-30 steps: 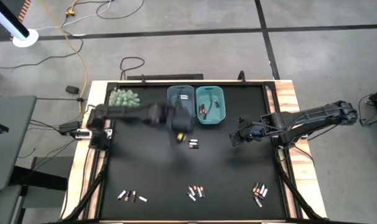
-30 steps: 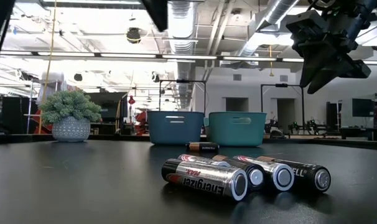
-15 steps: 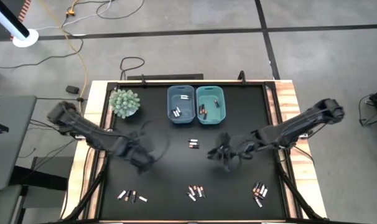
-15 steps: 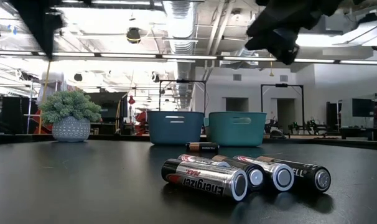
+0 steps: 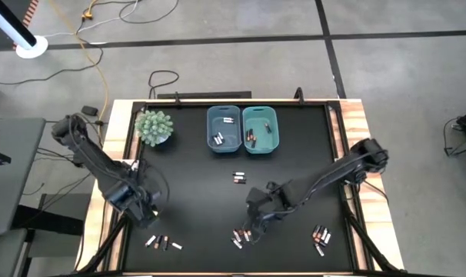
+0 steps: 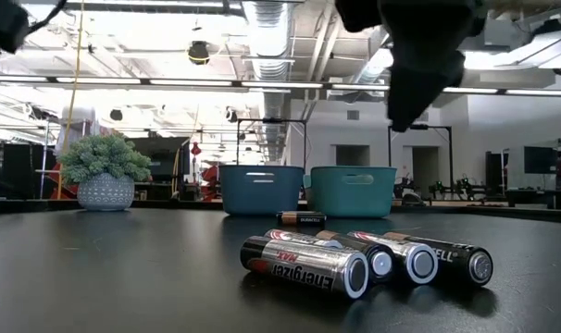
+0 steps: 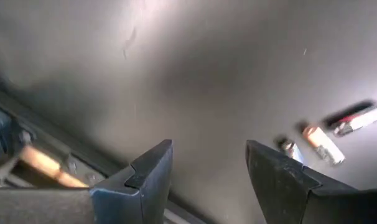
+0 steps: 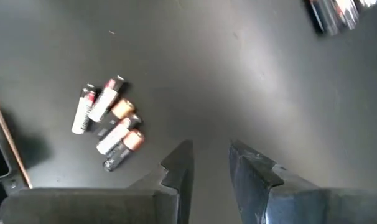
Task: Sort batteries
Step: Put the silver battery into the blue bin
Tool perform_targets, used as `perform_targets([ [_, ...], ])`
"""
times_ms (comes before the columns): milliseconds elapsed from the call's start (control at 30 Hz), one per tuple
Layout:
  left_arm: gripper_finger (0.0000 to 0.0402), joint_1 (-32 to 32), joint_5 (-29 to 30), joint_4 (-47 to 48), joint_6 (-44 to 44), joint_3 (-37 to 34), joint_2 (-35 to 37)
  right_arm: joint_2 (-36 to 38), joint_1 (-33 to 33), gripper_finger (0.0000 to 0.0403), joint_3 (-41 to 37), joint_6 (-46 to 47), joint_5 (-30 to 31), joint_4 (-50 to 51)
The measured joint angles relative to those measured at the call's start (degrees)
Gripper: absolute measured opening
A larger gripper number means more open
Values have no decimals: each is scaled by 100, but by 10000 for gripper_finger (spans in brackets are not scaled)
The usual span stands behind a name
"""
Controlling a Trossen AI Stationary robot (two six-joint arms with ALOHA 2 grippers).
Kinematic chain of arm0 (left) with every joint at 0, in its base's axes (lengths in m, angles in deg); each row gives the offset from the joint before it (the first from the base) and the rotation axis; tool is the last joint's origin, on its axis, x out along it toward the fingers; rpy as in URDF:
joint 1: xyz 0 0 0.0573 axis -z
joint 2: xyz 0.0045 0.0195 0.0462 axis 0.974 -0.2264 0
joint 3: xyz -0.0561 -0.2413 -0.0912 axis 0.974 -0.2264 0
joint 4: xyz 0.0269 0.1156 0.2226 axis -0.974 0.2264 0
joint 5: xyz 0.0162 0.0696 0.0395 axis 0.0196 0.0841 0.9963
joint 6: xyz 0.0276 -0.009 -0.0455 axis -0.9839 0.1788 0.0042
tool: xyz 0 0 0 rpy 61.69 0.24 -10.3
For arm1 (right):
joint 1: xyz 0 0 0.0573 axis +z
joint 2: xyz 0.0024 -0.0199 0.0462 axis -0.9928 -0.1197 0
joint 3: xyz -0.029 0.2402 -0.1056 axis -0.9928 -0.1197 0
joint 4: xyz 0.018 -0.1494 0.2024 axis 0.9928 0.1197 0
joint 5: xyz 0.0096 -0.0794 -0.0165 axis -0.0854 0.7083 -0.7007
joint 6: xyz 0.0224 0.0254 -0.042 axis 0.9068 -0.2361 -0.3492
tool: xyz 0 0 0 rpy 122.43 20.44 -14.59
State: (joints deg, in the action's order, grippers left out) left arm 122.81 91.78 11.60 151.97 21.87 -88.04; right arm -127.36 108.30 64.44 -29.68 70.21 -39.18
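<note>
The black table carries everything, and the two arms reach over its near half. At the far edge stand two blue bins side by side, each already with a few batteries inside, which suggests that they are the two places for sorting. A small potted plant stands to the left of them and seems to have no part in the task.

The right gripper hangs just above the middle group of batteries near the front edge. Its fingers are spread with a narrow gap and hold nothing, probably to come down on one battery. The left gripper is low over the table's front left part, near another group; its fingers are wide apart and empty too.

More loose batteries lie at the front right, and three rest between the bins and the front groups. Most of the sorting is judged as not yet done.
</note>
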Motion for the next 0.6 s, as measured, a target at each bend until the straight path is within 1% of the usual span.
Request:
perform_targets([
  [100, 196, 179, -272, -33, 258, 0, -297, -144, 115, 118, 222, 616, -24, 325],
  [233, 196, 312, -714, -309, 364, -2, -773, -158, 286, 118, 232, 1239, -38, 378],
  [400, 196, 409, -1144, -1164, 412, -2, -1390, -156, 519, 118, 232, 1376, -37, 376],
  [500, 196, 474, -1198, -1643, 523, -2, -1669, -150, 672, 118, 232, 1506, -43, 378],
  [600, 196, 500, -1276, -1853, 652, -2, -1874, -118, 835, 118, 232, 1507, -48, 370],
])
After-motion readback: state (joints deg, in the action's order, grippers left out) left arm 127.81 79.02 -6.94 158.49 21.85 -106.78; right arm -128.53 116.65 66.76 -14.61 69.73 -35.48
